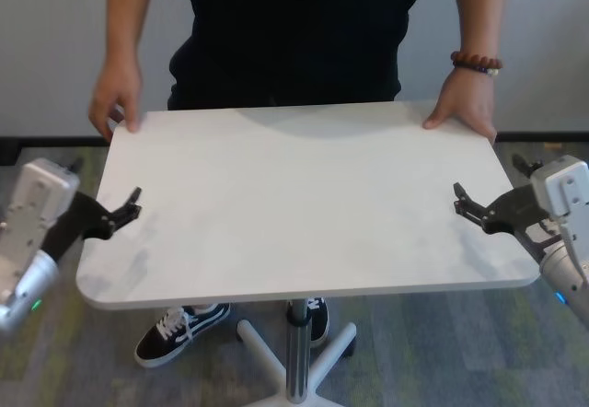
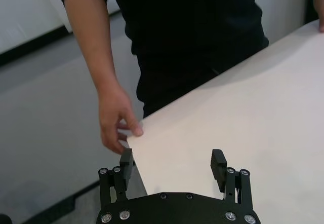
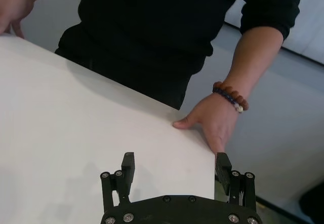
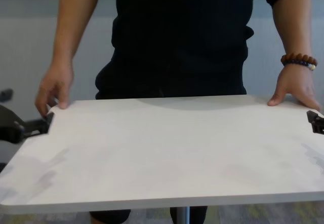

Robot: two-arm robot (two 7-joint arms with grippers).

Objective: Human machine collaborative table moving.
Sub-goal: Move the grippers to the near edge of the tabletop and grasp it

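The table (image 1: 304, 204) is a white rounded tabletop on a silver pole (image 1: 296, 347). The human (image 1: 294, 29), in black, stands at the far side with one hand (image 1: 115, 98) on the far left corner. The other hand (image 1: 465, 103), with a beaded bracelet (image 1: 476, 61), rests on the far right corner. My left gripper (image 1: 133, 203) is open at the table's left edge. In the left wrist view the table (image 2: 243, 107) edge runs between the left gripper's (image 2: 172, 163) fingers. My right gripper (image 1: 458, 197) is open at the right edge, and the table (image 3: 76, 127) edge passes between the right gripper's (image 3: 174, 164) fingers.
Under the tabletop the white star base (image 1: 276, 352) spreads around the pole. The person's dark sneaker (image 1: 179, 329) stands next to it on the grey carpet. A pale wall is behind the person.
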